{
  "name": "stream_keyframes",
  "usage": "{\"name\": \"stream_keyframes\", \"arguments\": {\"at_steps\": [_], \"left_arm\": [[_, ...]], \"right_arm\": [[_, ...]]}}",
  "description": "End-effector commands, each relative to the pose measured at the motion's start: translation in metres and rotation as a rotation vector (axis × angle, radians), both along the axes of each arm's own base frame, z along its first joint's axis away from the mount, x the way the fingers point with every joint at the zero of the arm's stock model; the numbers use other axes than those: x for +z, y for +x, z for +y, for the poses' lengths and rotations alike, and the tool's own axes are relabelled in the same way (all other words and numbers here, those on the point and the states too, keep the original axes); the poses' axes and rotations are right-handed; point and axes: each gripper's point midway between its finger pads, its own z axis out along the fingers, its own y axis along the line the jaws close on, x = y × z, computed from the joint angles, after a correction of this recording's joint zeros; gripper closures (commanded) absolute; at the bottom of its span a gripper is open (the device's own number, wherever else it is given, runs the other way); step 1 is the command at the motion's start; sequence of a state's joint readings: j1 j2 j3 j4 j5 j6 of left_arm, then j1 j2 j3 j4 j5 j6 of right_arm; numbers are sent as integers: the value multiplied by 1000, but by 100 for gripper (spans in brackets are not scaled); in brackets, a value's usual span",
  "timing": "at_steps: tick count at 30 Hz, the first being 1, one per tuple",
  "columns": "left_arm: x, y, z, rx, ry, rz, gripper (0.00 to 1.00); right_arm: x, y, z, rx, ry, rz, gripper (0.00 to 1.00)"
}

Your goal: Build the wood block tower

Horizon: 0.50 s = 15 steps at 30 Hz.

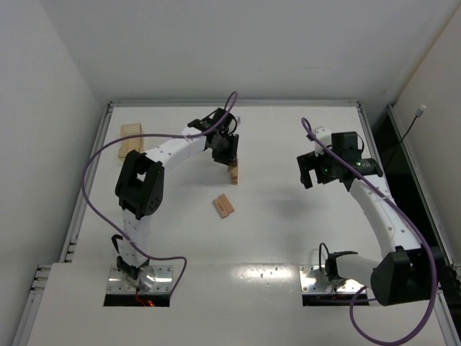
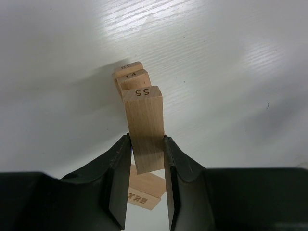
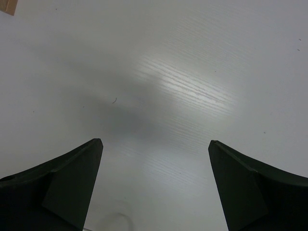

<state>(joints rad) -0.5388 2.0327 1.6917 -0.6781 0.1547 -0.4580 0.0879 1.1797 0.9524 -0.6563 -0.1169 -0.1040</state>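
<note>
Jaws of the left gripper (image 2: 147,138) were closed narrowly on a light-tan block marked 55 (image 2: 143,125), one black finger (image 2: 118,163) pressed flat against each long side. That block stood touching the wood block tower (image 2: 131,79). Its numbered end faced the wrist camera in line with two more block ends, one marked 14 and one marked 10. Just below the held block, between the fingers, another bar (image 2: 144,192) lay flat and crosswise with a printed mark on its end.

From above, the left gripper (image 1: 227,153) hung directly over the wood block tower (image 1: 233,173), which stood on the white table (image 1: 288,231). A loose block (image 1: 223,206) lay on the table near the tower, on the side toward the arm bases. A pale wooden box (image 1: 132,137) sat well apart from the tower, out to its left by the table edge.

Jaws of the right gripper (image 3: 155,142) were spread wide and held nothing, only bare table showing between them. From above, the right gripper (image 1: 311,173) hovered well to the right of the tower.
</note>
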Motion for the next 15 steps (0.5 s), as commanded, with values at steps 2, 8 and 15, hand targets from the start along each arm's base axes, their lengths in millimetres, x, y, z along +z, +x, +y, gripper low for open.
{"name": "stream_keyframes", "arguments": {"at_steps": [2, 8, 15], "left_arm": [[10, 12, -8, 8, -44, -25, 100], [10, 14, -9, 43, -51, -14, 100], [6, 17, -10, 76, -58, -6, 100]], "right_arm": [[19, 12, 5, 5, 32, -57, 10], [13, 10, 6, 10, 38, -38, 10], [14, 12, 7, 10, 38, -47, 10]]}}
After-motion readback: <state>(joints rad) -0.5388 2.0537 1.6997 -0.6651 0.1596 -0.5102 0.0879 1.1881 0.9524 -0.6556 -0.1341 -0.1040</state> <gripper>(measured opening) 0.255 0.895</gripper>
